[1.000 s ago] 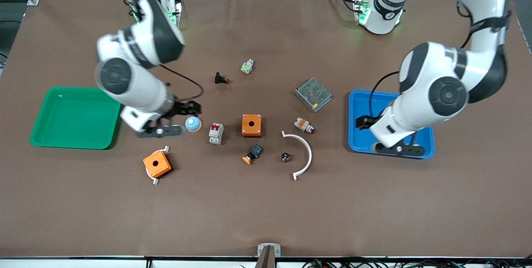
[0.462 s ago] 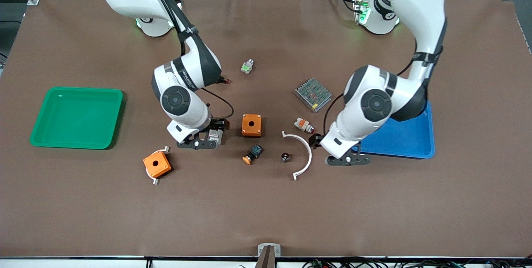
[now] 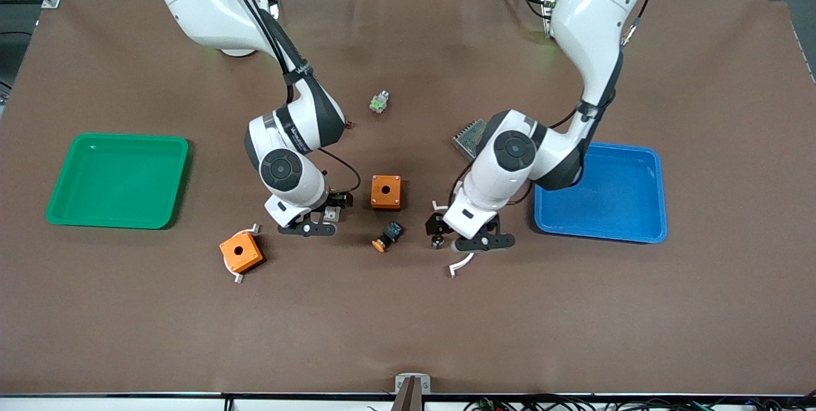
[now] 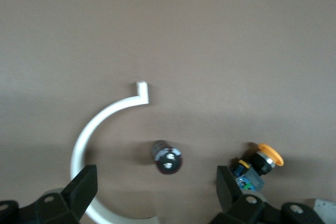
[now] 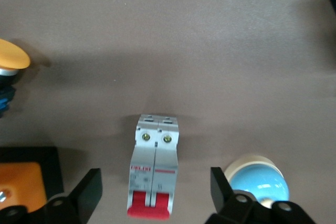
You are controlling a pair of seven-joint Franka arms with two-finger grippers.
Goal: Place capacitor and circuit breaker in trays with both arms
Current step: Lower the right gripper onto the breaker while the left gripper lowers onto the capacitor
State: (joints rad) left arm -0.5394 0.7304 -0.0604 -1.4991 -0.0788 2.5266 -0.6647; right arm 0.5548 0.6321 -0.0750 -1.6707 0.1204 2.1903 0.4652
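The circuit breaker [image 3: 330, 212], a white-grey block with red levers, lies on the table mat, mostly hidden under my right gripper [image 3: 331, 206]. In the right wrist view the circuit breaker [image 5: 154, 174] sits between the open fingers of the right gripper [image 5: 156, 192], untouched. The capacitor [image 3: 437, 243], a tiny black cylinder, lies under my left gripper [image 3: 440, 231]. In the left wrist view the capacitor [image 4: 167, 157] lies just ahead of the open left gripper [image 4: 155, 192], with gaps to both fingers.
A green tray [image 3: 76, 207] lies at the right arm's end, a blue tray [image 3: 599, 226] at the left arm's end. An orange box [image 3: 386, 192], an orange-capped button [image 3: 387, 236], a white arc [image 3: 460, 264], a blue dome [image 5: 260, 179] and a bracketed orange box [image 3: 241, 253] lie close by.
Both arms have swung in from beside the trays. The right gripper has come down over the circuit breaker and the left gripper over the capacitor.
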